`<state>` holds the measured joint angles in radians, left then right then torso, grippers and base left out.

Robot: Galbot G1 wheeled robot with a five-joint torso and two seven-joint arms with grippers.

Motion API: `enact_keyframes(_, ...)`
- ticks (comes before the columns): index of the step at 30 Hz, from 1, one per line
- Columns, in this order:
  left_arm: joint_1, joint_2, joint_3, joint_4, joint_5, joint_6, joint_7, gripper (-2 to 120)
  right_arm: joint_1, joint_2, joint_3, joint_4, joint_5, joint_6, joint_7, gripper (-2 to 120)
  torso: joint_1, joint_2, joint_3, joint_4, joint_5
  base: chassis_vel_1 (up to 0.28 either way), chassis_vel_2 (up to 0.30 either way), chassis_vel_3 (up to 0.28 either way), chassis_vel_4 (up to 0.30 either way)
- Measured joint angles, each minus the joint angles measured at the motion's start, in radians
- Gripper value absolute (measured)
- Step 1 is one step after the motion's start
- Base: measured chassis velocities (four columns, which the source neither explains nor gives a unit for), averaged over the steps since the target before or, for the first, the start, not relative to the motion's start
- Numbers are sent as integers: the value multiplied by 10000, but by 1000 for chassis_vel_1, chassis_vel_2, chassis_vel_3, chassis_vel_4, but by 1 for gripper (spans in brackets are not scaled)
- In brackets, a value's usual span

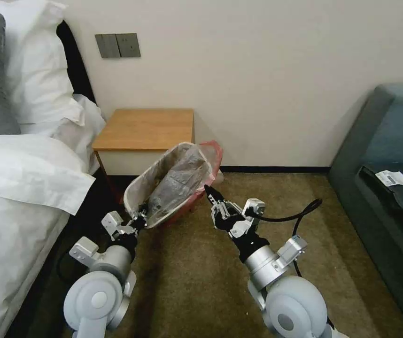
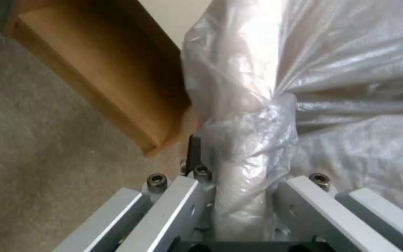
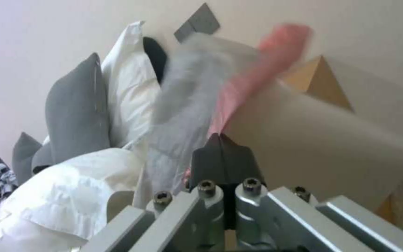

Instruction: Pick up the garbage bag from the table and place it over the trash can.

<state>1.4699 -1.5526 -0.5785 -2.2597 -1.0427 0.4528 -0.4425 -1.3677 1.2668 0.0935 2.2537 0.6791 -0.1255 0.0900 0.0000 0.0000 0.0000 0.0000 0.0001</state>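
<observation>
Saw the bed [image 1: 18,188] along the left, with white and grey pillows [image 1: 32,70] heaped at its far end, and the dark sofa [image 1: 389,155] at the right edge. Found brown carpet [image 1: 201,281] between them.

Found the table [image 1: 145,129] against the far wall, just right of the bed, its wood top bare. Noted the trash can [image 1: 133,192] just near of the table, tipped so that its mouth faced up and toward the camera.

Found the garbage bag [image 1: 178,180] already in the can: grey film sagged down inside, pale film folded over the left and near rim, and the red-pink band draped over the far-right rim (bunched rather than smooth there).

Saw the left gripper [image 1: 140,219] at the can's near rim. In the left wrist view, saw that rim [image 2: 239,203], wrapped in bag film [image 2: 351,70], clamped between the fingers.

Saw the right gripper [image 1: 207,190] at the can's right side, its tip against the pink band. In the right wrist view, found its black fingers [image 3: 221,157] pressed together to a point, with the pink edge [image 3: 257,80] just beyond. Could not tell whether any film was pinched between them.
</observation>
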Motion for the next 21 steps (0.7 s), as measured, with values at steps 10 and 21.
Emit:
enact_keyframes(10,-4,-54,12,-1,-5,8,-6,3,-43,15,8,51,-232,109,-118,0,0,0,0,-1,0,0,0,0,0)
enact_keyframes(21,-9,-50,-137,-22,-48,5,-16,3,-288,29,113,169,-573,329,-265,0,0,0,0,-1,-1,0,0,0,0)
